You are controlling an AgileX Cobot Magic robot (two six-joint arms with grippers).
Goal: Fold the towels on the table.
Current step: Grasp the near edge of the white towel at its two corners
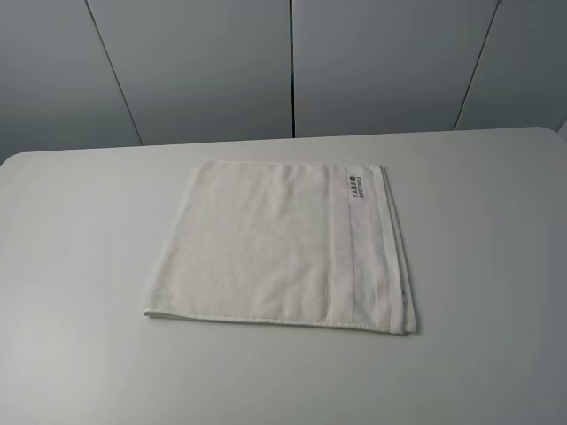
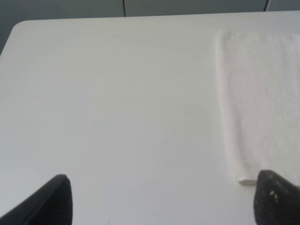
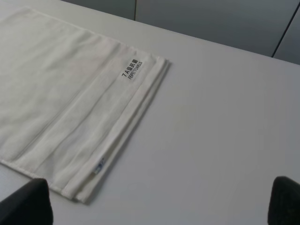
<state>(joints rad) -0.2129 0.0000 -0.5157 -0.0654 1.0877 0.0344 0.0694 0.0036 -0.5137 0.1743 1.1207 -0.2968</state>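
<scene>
A white towel [image 1: 266,239] lies flat on the white table [image 1: 80,266], in layers, with a stitched band and a small dark-printed label [image 1: 356,187] near its right edge. Neither arm shows in the exterior high view. In the left wrist view my left gripper [image 2: 164,201] is open over bare table [image 2: 117,93], one fingertip [image 2: 276,197] close to the towel's [image 2: 262,93] near corner. The right wrist view has my right gripper [image 3: 156,201] open and empty above the table [image 3: 225,117], beside the towel's [image 3: 56,84] layered edge and label [image 3: 131,69].
Grey wall panels [image 1: 292,62] stand behind the table's far edge. A rounded table corner [image 2: 18,26] shows in the left wrist view. Bare tabletop surrounds the towel on all sides.
</scene>
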